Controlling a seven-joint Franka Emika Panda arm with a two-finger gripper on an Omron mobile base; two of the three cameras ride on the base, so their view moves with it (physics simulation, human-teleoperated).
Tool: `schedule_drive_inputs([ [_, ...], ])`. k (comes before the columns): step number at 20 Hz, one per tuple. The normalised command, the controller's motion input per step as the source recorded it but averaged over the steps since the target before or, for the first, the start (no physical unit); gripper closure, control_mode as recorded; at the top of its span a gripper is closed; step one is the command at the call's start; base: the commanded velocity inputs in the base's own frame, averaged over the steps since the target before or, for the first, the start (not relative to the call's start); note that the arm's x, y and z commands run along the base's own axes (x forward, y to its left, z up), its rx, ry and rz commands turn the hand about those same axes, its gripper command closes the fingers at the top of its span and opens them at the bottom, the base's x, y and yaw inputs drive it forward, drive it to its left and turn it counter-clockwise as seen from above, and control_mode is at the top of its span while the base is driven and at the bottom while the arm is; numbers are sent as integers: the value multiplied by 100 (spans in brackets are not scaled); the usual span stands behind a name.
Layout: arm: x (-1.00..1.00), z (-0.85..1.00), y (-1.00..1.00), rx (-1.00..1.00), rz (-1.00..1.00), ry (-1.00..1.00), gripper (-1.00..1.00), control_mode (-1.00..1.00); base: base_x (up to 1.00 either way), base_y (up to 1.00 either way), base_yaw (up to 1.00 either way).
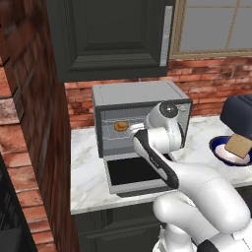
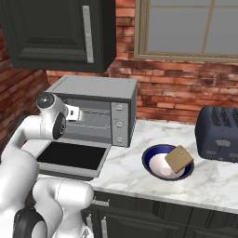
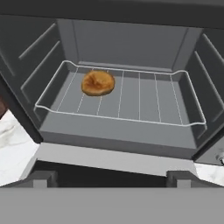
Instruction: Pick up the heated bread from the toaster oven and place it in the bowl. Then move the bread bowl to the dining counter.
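Observation:
The toaster oven (image 1: 133,96) stands on the marble counter with its door (image 2: 69,156) dropped flat. On the left of its wire rack (image 3: 144,98) lies the heated bread (image 3: 98,82), a round golden-brown piece, which shows in the left base view too (image 1: 120,126). My gripper (image 3: 112,178) hangs open just outside the oven mouth, over the door, facing the rack, with nothing between its fingers. It is in front of the bread and apart from it. The dark blue bowl (image 2: 148,160) sits to the right of the oven. The dining counter is out of view.
A tan square toast slice (image 2: 179,158) leans inside the bowl (image 1: 214,145). A dark toaster (image 2: 218,132) stands behind the bowl at the right. A red brick wall (image 1: 29,123) closes the left side, and a dark cabinet (image 1: 110,34) hangs above the oven.

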Motion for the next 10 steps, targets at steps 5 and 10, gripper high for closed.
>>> schedule_drive_inputs([
  [5, 41, -15, 0, 0, -3, 0, -100, -100, 0, 0, 0],
  [10, 41, -25, 0, 0, -5, 0, -100, -100, 0, 0, 0],
])
